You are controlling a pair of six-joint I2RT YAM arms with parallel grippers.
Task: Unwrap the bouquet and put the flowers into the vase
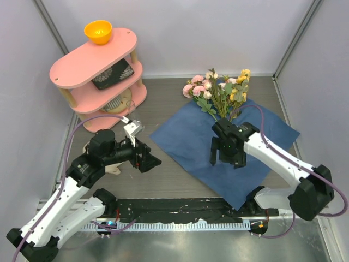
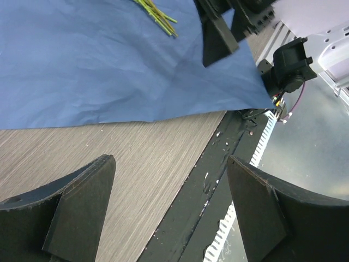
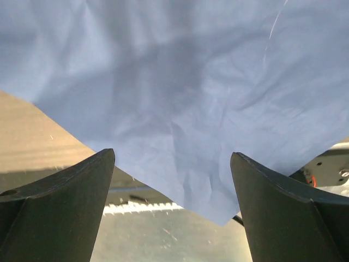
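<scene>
The surface (image 1: 174,177) is largely taken up by the paper (image 1: 180,136), which is spread flat right of centre; on that showing the bouquet is judged unwrapped. A pink shelf (image 1: 71,68) is set at the far left, clear of the working area, with a bowl (image 1: 98,31) on its top tier. The flowers (image 1: 218,90) are laid loose at the paper's far edge, blooms pointing far and stems (image 1: 222,112) near, so the stems are offered to the arms. The right end effector (image 1: 224,162) is held above the paper, just near of the stems, jaws wide and empty. The left end effector (image 1: 148,161) is held high over bare surface just left of the paper, jaws wide, nothing gripped. A clear object before the shelf may be the vase (image 1: 129,102); this cannot be confirmed. Placing is judged not yet begun.
</scene>
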